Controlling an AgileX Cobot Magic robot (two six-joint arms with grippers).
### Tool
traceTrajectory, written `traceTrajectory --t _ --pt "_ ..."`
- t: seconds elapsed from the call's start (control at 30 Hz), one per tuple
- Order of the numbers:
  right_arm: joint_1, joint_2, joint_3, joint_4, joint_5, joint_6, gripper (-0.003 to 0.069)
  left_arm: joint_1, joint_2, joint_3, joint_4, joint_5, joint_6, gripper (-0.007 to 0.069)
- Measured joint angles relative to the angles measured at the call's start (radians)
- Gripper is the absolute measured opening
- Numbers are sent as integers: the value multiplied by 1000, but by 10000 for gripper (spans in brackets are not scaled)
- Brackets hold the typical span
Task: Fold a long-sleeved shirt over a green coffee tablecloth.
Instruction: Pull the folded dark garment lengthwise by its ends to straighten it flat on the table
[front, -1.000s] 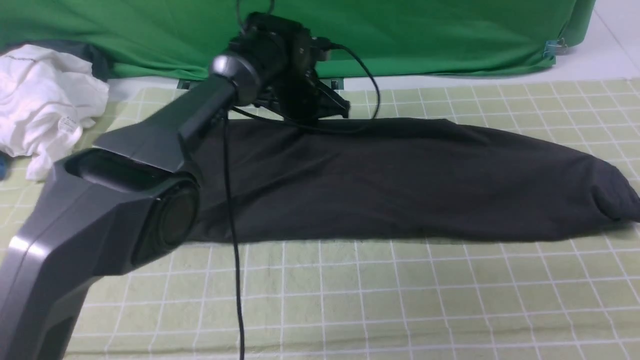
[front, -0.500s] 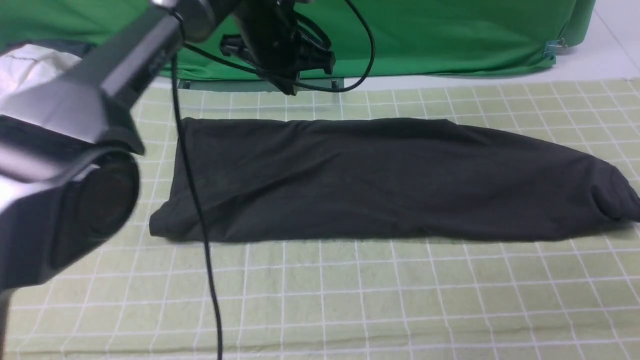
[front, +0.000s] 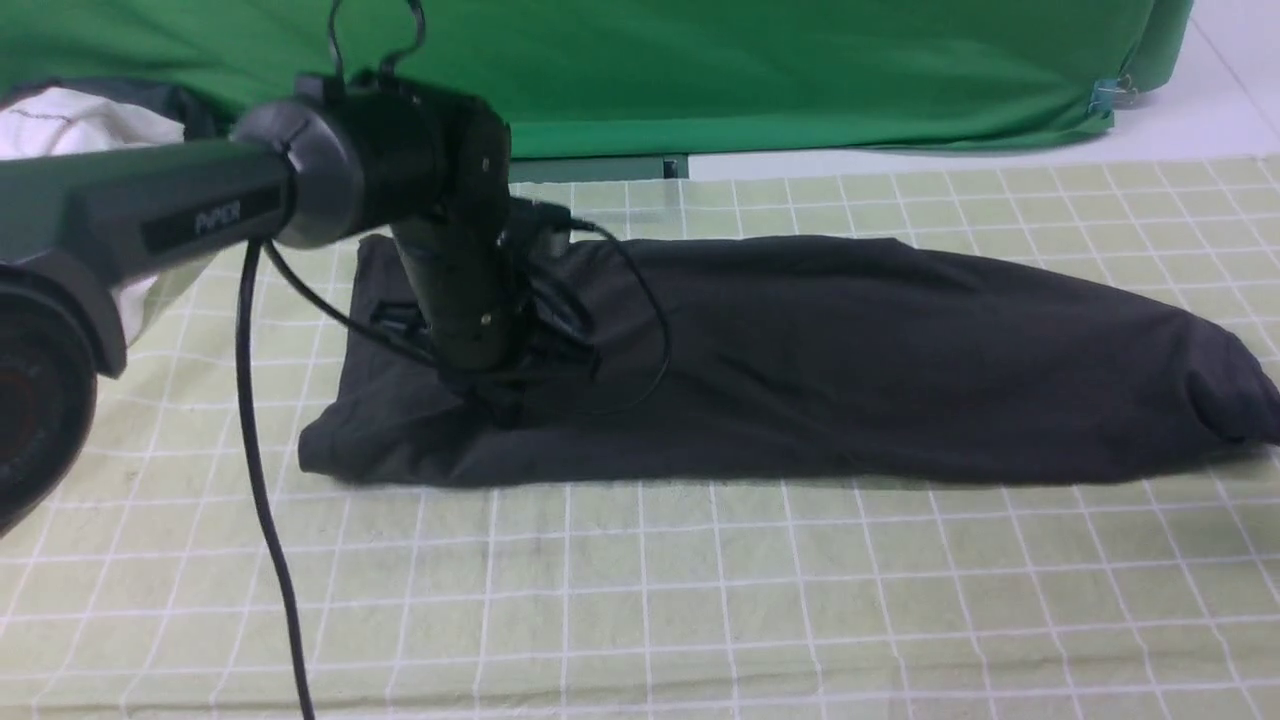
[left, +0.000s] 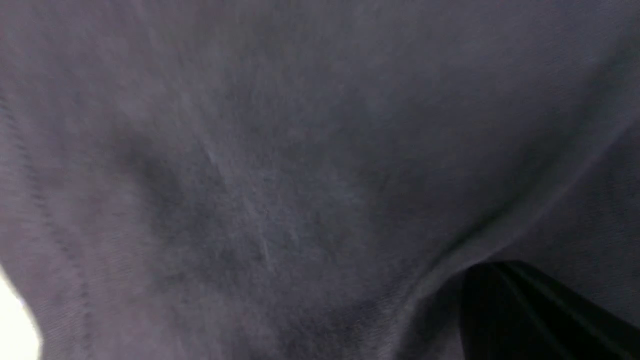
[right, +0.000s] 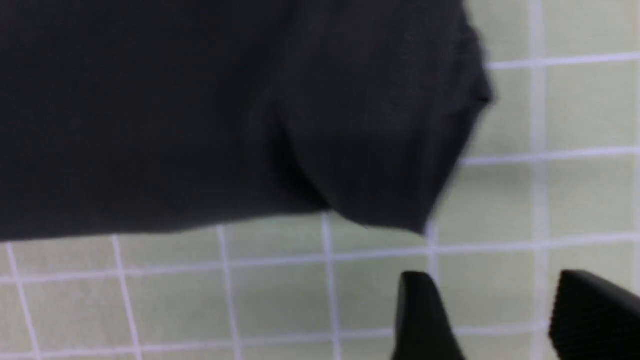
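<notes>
The long-sleeved shirt (front: 820, 360) lies folded into a long black band across the green coffee tablecloth (front: 700, 600), a pale yellow-green cloth with a white grid. My left gripper (front: 495, 400) points down onto the shirt's left part, shut, its tip pressed into the fabric. In the left wrist view black cloth fills the picture around one dark finger (left: 520, 310). My right gripper (right: 492, 300) is out of the front view. In its wrist view it is open above bare tablecloth (right: 280, 295), just off the shirt's rounded end (right: 380, 130).
A crumpled white garment (front: 60, 130) lies at the far left. A bright green backdrop (front: 780, 60) hangs behind the table, clipped at the right (front: 1105, 95). The left arm's black cable (front: 265, 520) hangs down over the near left cloth.
My left arm lifted from the shirt's far edge, swung up, then came down on the shirt's left part. The shirt has not shifted.
</notes>
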Motion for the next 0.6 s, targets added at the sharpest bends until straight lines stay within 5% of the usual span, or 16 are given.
traceTrajectory --t 0.23,0.3,0.4,0.6 --pt "0 144 0 52 -71 -27 367 0 4 15 -11 -31 -3 11" --pt "0 159 0 57 -70 -42 307 0 4 15 -11 -31 -3 11" --pt "0 160 0 66 -52 -89 75 0 4 15 -12 -31 -3 11" --pt "0 133 -2 16 14 -106 5 0 4 15 -13 -31 -3 11"
